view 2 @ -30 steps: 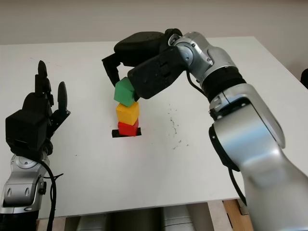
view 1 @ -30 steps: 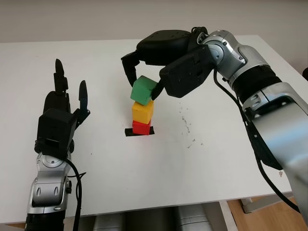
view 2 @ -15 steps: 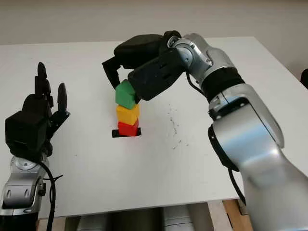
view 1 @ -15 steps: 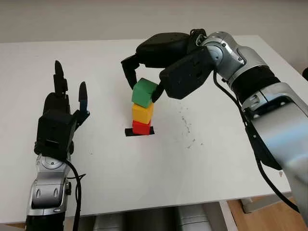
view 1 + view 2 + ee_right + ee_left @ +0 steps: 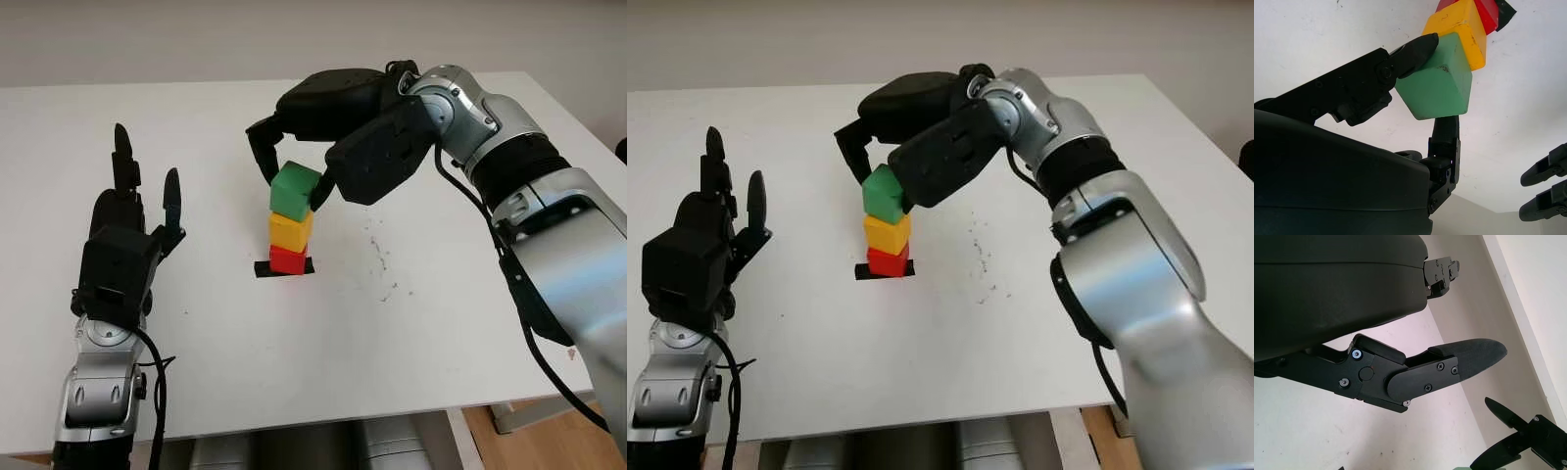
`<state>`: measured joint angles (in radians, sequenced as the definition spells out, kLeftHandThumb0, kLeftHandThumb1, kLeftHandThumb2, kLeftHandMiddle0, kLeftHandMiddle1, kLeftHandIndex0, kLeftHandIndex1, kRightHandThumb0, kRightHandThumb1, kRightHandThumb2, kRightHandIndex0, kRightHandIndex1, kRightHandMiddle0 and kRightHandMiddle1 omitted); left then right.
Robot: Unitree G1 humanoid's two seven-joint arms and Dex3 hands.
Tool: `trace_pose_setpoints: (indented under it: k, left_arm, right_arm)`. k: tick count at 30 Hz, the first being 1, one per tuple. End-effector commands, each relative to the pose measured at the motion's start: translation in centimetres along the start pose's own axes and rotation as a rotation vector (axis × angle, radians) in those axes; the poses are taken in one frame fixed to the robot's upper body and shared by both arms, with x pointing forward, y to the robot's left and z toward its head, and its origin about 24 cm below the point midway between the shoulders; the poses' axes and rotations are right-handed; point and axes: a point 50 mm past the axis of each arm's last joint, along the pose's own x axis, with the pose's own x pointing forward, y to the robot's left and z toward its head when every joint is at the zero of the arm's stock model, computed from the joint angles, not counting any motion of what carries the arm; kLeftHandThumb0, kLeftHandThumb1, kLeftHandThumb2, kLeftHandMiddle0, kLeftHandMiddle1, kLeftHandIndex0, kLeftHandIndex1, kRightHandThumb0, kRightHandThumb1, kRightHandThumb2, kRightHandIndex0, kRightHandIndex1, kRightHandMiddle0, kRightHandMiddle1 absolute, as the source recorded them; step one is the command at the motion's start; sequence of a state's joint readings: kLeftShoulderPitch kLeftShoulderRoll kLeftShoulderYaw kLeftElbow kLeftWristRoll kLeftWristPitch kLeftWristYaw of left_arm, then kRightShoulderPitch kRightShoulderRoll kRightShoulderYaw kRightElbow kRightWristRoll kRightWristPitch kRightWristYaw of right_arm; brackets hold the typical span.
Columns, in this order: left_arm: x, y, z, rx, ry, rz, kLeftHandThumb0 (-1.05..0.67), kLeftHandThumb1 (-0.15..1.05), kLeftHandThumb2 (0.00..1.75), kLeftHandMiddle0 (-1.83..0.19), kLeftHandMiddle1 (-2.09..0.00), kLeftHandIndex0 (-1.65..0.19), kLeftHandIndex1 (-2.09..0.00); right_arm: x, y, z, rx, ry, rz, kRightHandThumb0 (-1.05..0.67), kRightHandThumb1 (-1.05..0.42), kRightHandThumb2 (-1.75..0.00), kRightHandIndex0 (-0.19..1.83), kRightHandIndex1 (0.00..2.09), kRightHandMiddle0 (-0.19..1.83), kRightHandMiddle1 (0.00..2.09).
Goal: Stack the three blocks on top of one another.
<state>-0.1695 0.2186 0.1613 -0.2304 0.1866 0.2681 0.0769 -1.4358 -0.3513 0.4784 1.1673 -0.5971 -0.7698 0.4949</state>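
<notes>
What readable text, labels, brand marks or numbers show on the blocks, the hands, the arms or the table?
None: no readable text in any view.
Green cube block, yellow cube block, red cube block: plain faces.
Black tape patch under the stack: blank.
Black right hand, shut on the green block, and black left hand, open: no markings.
White table: dark specks, not writing.

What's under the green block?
The yellow block sits right under the green block, which the right hand grips. Below it is the red block, on black tape. The tape's middle is covered.
</notes>
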Motion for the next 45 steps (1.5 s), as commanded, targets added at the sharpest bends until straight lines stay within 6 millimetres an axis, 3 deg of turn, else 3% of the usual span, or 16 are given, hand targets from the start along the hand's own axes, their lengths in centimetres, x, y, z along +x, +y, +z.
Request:
trace_pose_setpoints:
  k: [1,11,13,15,19,22,37,43,45]
  left_arm:
    - [-0.1,0.0,0.2,-0.001,-0.009,0.008,-0.78,1.05,0.73,0.18,-0.06,0.19,-0.04]
    - [-0.1,-0.2,0.2,-0.006,-0.006,0.006,-0.77,1.05,0.73,0.18,-0.05,0.18,-0.04]
    - [0.0,-0.2,0.2,-0.007,-0.006,0.006,-0.77,1.05,0.73,0.18,-0.05,0.19,-0.04]
    - [0.0,-0.2,0.2,-0.007,-0.007,0.006,-0.77,1.05,0.73,0.18,-0.05,0.19,-0.04]
    - [0.1,-0.2,0.1,-0.005,-0.004,0.007,-0.78,1.05,0.73,0.18,-0.05,0.19,-0.05]
    - [0.1,-0.2,0.1,-0.008,-0.006,0.009,-0.78,1.05,0.74,0.18,-0.05,0.19,-0.05]
    - [0.4,-0.2,0.2,-0.015,-0.013,0.007,-0.77,1.05,0.73,0.19,-0.05,0.19,-0.04]
    - [0.5,-0.1,0.2,-0.017,-0.017,0.009,-0.79,1.05,0.73,0.19,-0.05,0.19,-0.04]
    - [0.4,0.0,0.1,-0.021,-0.015,0.011,-0.79,1.05,0.73,0.18,-0.05,0.19,-0.04]
  right_arm:
    - [0.0,-0.8,0.3,-0.030,-0.006,-0.006,-0.38,-0.91,-0.05,0.32,0.05,0.41,1.51]
    - [0.1,-0.5,0.3,-0.041,-0.006,-0.002,-0.41,-0.91,-0.05,0.31,0.05,0.40,1.48]
    - [0.2,-0.5,0.3,-0.027,-0.002,0.004,-0.41,-0.91,-0.05,0.29,0.04,0.38,1.39]
    - [0.2,-0.4,0.2,0.001,0.002,0.006,-0.44,-0.90,-0.05,0.25,0.03,0.32,1.24]
    - [0.3,-0.1,0.0,0.021,0.017,0.010,-0.57,-0.85,-0.05,0.07,0.02,0.18,0.60]
    - [0.4,-0.1,0.0,0.025,0.015,0.007,-0.65,-0.84,-0.05,-0.02,0.03,0.15,0.35]
    - [0.0,-1.1,-0.1,0.053,0.025,0.003,-0.86,-0.85,-0.05,-0.19,0.00,-0.13,0.08]
    - [-1.7,-3.7,-0.8,0.119,0.044,-0.028,-1.00,-0.92,-0.08,-0.19,0.00,-0.19,0.00]
    - [-3.0,-4.5,-1.4,0.156,0.033,-0.121,-1.03,-1.01,-0.21,-0.19,0.00,-0.19,0.00]
